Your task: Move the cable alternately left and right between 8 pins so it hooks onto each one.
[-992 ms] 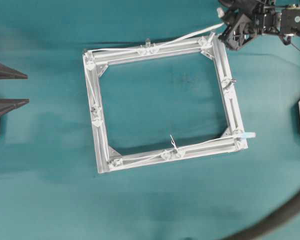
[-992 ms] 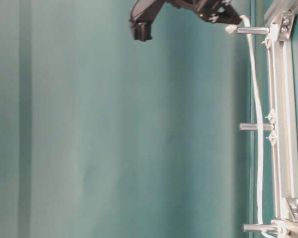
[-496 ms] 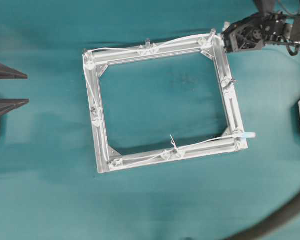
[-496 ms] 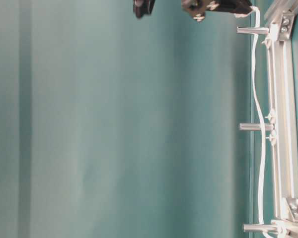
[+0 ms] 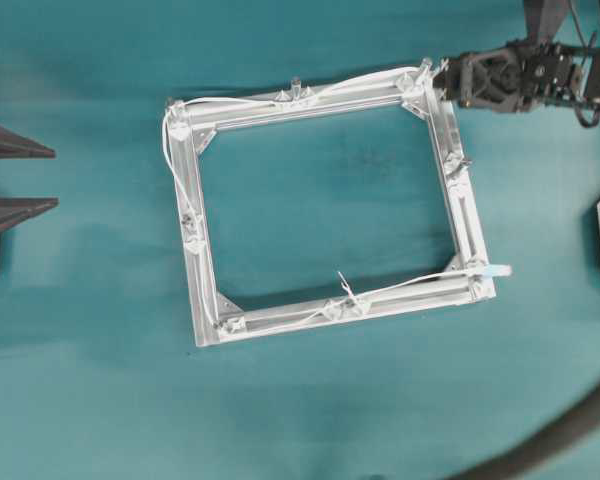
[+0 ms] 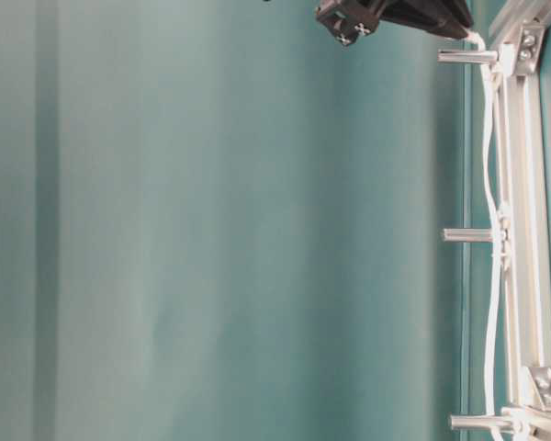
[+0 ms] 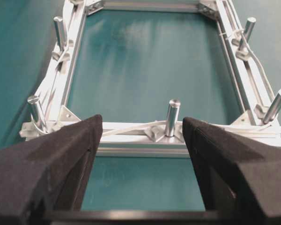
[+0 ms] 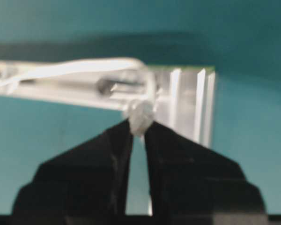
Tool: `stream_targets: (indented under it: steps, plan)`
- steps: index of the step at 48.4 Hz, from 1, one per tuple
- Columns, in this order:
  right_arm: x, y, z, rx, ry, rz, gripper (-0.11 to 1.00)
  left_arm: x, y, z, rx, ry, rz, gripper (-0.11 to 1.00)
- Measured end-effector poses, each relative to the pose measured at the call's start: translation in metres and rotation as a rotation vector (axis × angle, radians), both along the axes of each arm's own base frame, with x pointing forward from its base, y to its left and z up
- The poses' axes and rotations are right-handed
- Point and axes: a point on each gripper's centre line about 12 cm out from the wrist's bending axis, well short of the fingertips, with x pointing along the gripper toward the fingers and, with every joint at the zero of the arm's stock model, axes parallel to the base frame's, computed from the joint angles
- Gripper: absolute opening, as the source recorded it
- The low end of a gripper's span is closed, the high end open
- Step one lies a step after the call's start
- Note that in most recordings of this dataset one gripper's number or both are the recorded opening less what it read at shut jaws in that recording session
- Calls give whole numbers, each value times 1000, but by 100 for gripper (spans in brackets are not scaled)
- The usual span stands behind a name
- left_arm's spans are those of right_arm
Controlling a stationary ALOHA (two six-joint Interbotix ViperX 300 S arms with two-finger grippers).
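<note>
On your far left, the left gripper [image 7: 140,154] sits at the cloth's [image 5: 300,400] edge, well apart from the frame [image 5: 192,250], with bare cloth between them. Its fingers [image 7: 65,159] stand wide apart and hold nothing; through the gap you see a pin [image 7: 171,117] on the near rail.

The frame lies skewed in the middle, with open cloth inside it and all round. The cable [image 5: 350,85] runs from the pale blue tip [image 5: 496,270] at the lower right corner, along the bottom rail past a knot [image 5: 346,288], up the left rail, round the top left corner where it bows slack outward, then along the top rail to the top right corner. The pins [image 5: 295,88] stand upright along the rails.

At that top right corner the right gripper [image 5: 442,80] lies just beside the frame's outer edge. Its fingers [image 8: 161,150] are nearly together, pinching the cable's white end [image 8: 140,117] right by the corner pin [image 6: 466,56]. A dark hose [image 5: 550,440] curves across the lower right.
</note>
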Motion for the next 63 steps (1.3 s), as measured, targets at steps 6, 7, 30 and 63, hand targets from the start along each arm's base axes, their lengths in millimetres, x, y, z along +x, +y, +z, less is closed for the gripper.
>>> stream_targets:
  steps: [6, 7, 30, 63]
  plan:
    - [2, 10, -2, 3, -4, 34, 8, 0, 0, 0, 0, 0, -2, 71]
    - [2, 12, -4, 6, 0, 40, 8, 0, 0, 0, 0, 0, -2, 71]
    - [-6, 28, -11, 20, 31, 73, 60, 0, 0, 0, 0, 0, 0, 71]
    - [-45, 50, 34, -118, -114, 113, 71, 0, 0, 0, 0, 0, -2, 71]
